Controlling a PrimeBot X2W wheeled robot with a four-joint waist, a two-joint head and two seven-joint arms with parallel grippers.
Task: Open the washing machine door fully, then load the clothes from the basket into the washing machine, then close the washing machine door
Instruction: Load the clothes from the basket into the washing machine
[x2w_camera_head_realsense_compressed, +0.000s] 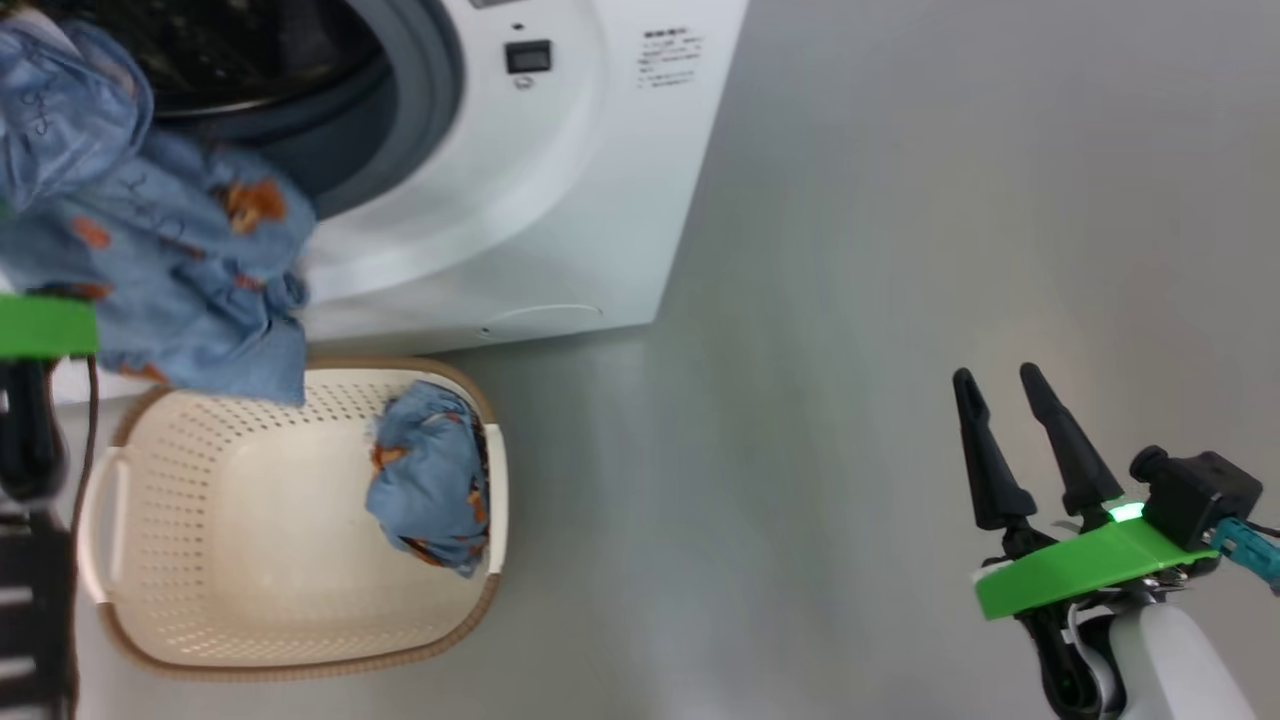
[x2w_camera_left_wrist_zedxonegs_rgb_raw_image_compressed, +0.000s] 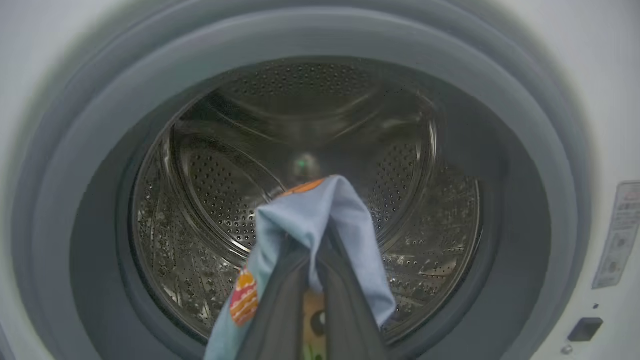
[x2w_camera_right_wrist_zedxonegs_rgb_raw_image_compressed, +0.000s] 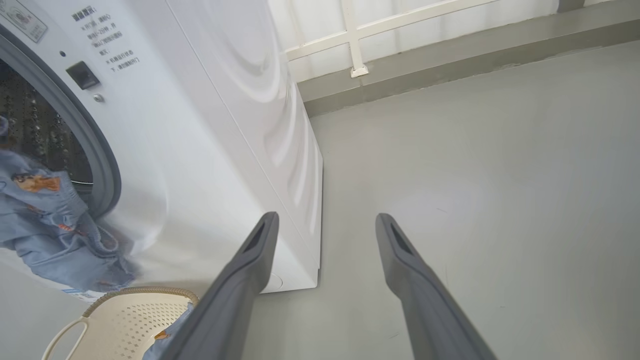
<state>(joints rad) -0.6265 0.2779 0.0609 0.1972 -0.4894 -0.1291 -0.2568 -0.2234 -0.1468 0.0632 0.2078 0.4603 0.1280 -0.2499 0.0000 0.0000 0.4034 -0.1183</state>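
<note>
- As its mouth stands open, the washer (x2w_camera_head_realsense_compressed: 560, 200) is faced squarely by the left gripper (x2w_camera_left_wrist_zedxonegs_rgb_raw_image_compressed: 311, 270); the drum (x2w_camera_left_wrist_zedxonegs_rgb_raw_image_compressed: 310, 150) lies straight ahead, along the fingers' long axis.
- The basket (x2w_camera_head_realsense_compressed: 250, 560) is set on the floor (x2w_camera_head_realsense_compressed: 900, 200) just before the washer, below the mouth.
- One garment (x2w_camera_head_realsense_compressed: 170, 260) is pinched in the left gripper's shut fingers and is hung before the mouth's lower edge, above the basket.
- A second bundle (x2w_camera_head_realsense_compressed: 430, 480) is lodged against the basket's right wall.
- The right gripper (x2w_camera_head_realsense_compressed: 996, 376) is held wide open and empty, well apart to the right; the left arm is judged far nearer for the push inward.
</note>
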